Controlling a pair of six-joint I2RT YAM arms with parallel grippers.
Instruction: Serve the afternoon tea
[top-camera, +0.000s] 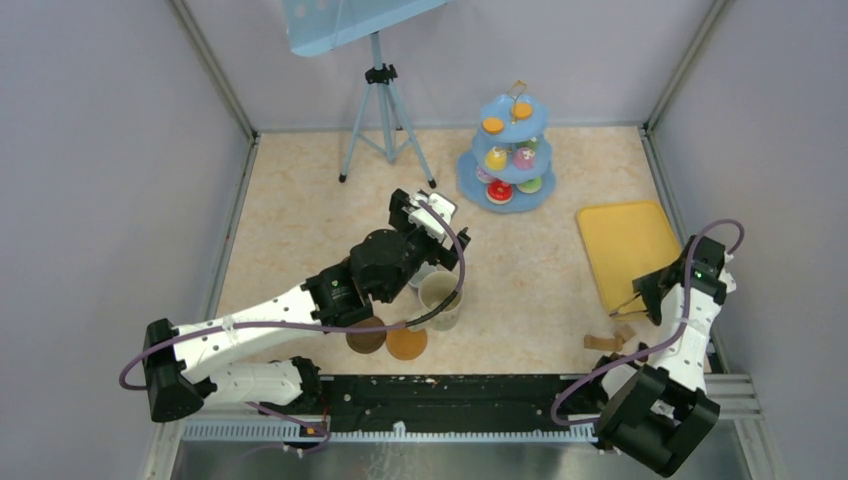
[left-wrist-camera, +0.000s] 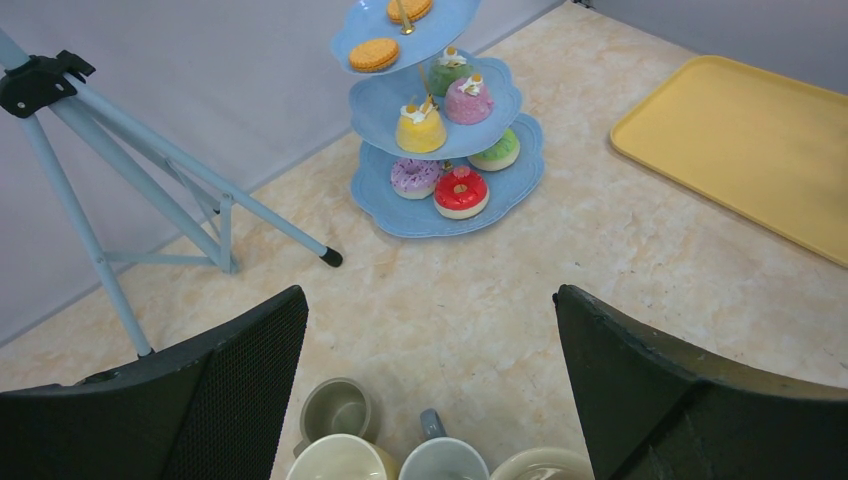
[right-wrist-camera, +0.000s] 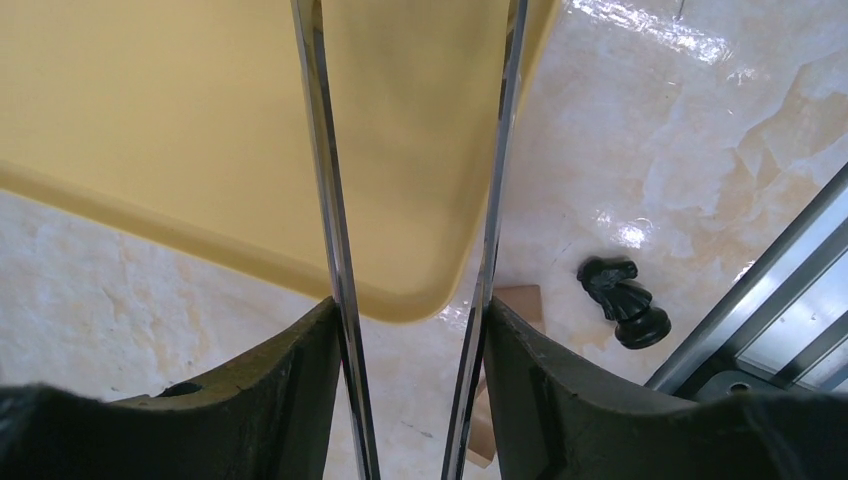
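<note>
The light-blue three-tier cake stand (top-camera: 510, 150) with small toy cakes stands at the back; the left wrist view shows it ahead (left-wrist-camera: 440, 120). My left gripper (top-camera: 425, 215) is open and empty, above the table between the stand and the mugs, and it reads open in its wrist view (left-wrist-camera: 430, 310). Below it stand a small grey-green mug (left-wrist-camera: 338, 410), a yellow mug (left-wrist-camera: 340, 460), a grey mug (left-wrist-camera: 443, 462) and the large cream mug (top-camera: 440, 298). Two brown coasters (top-camera: 388, 342) lie near the front. My right gripper (top-camera: 650, 295) is part open around the metal tongs (right-wrist-camera: 325, 200).
A flat yellow tray (top-camera: 625, 250) lies at the right, under the tongs (right-wrist-camera: 200, 120). A blue tripod (top-camera: 380, 110) stands at the back left. Small wooden pieces (top-camera: 605, 342) and a black chess knight (right-wrist-camera: 620, 300) lie near the right front edge.
</note>
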